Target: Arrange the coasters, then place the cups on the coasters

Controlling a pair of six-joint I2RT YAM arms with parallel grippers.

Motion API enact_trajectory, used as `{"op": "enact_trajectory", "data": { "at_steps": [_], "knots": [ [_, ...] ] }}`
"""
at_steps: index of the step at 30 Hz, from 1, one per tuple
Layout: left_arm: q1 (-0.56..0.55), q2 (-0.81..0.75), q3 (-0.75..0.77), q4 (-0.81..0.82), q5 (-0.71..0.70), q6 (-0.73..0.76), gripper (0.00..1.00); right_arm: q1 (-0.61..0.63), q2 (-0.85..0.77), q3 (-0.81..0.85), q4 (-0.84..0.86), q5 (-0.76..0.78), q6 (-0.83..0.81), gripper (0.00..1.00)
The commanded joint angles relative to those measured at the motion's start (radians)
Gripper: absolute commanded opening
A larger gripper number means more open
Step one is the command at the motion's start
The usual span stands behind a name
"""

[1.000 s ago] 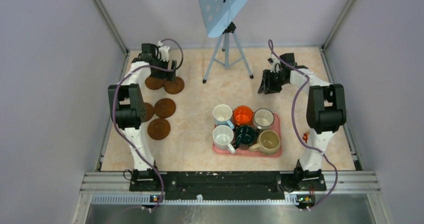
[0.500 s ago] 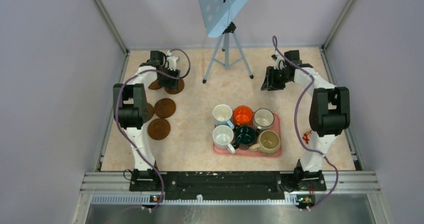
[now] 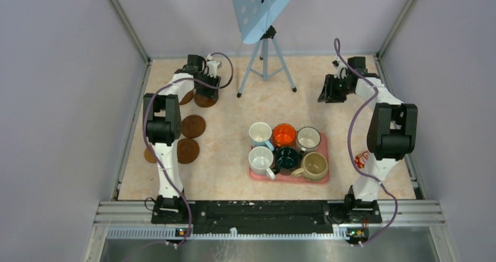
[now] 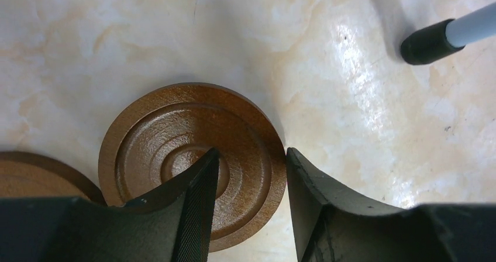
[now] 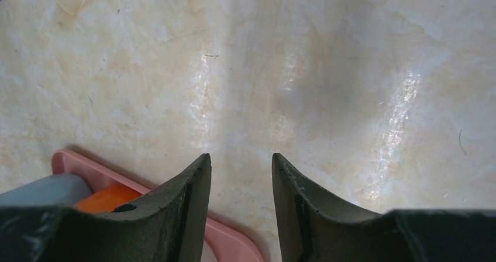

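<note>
Several brown coasters lie at the left: one (image 3: 205, 100) under my left gripper (image 3: 209, 88), one (image 3: 186, 97) beside it, two nearer (image 3: 193, 126) (image 3: 188, 150), and one (image 3: 150, 155) half hidden by the arm. In the left wrist view my gripper (image 4: 251, 152) is part open over the ringed coaster (image 4: 175, 133), one finger over its centre and the other at its outer rim. Another coaster (image 4: 29, 174) shows at the left. The cups stand on the pink tray (image 3: 292, 178): white (image 3: 260, 134), orange (image 3: 284, 134), dark-rimmed (image 3: 308, 138), white (image 3: 261, 158), dark (image 3: 287, 158), beige (image 3: 314, 165). My right gripper (image 3: 330, 92) (image 5: 241, 157) is open over bare table.
A tripod (image 3: 266, 63) with a blue perforated panel (image 3: 257, 4) stands at the back middle; one of its black feet (image 4: 427, 42) lies just right of the coaster under my left gripper. The tray corner (image 5: 234, 238) and the orange cup (image 5: 105, 197) show below the right fingers. Walls close in on both sides.
My left gripper has moved right onto the far coaster and narrowed its jaws over it. The right arm has drawn toward the back right corner.
</note>
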Motion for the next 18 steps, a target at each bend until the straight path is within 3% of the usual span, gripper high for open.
{"op": "enact_trajectory", "data": {
  "at_steps": [1,6,18],
  "knots": [
    [-0.022,0.06,0.052,0.011,0.038,-0.008,0.51,-0.007,-0.061,0.044,-0.003,0.004,-0.018,0.42],
    [-0.031,0.07,0.083,0.014,0.075,-0.03,0.53,-0.007,-0.059,0.038,0.005,0.0,-0.015,0.42],
    [0.043,-0.081,0.119,-0.027,0.051,-0.065,0.7,-0.006,-0.073,0.023,0.024,-0.037,-0.005,0.42]
  ]
}}
